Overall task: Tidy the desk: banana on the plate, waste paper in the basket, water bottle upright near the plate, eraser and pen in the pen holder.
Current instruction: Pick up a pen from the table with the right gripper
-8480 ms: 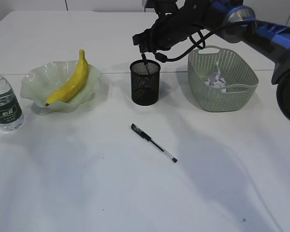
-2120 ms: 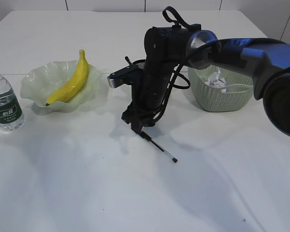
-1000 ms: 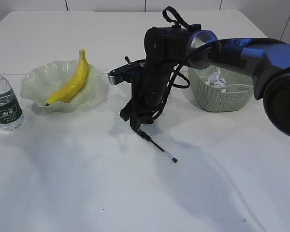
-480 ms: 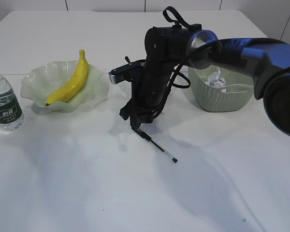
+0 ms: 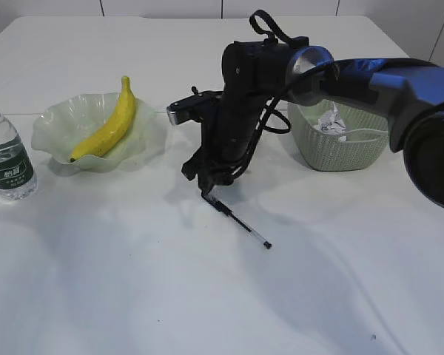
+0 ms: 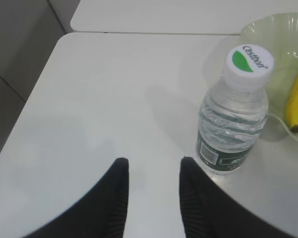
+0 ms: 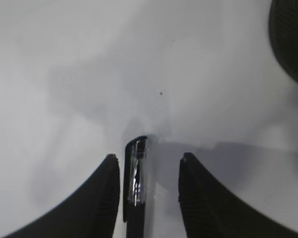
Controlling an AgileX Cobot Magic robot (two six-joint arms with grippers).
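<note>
Black-capped clear-barrelled ballpoint pen (image 5: 237,221) lies flat, diagonal, mid-table on the white tabletop (image 5: 133,281); right gripper (image 7: 148,191) straddles its capped end, jaws part-open, pads clear of the barrel.

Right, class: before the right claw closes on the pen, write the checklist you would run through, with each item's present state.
1. Black ballpoint pen lies between the right claw fingers: ok.
2. Right claw open, fingers not yet pressing the pen: ok.
3. Pen centred in the gap: not ok, it sits nearer one finger.
4. Black mesh pen holder in sight for the drop: ok, only its edge shows.
5. Pen's far tip free on the white table: ok.
6. Eraser already in the holder: cannot tell.
</note>
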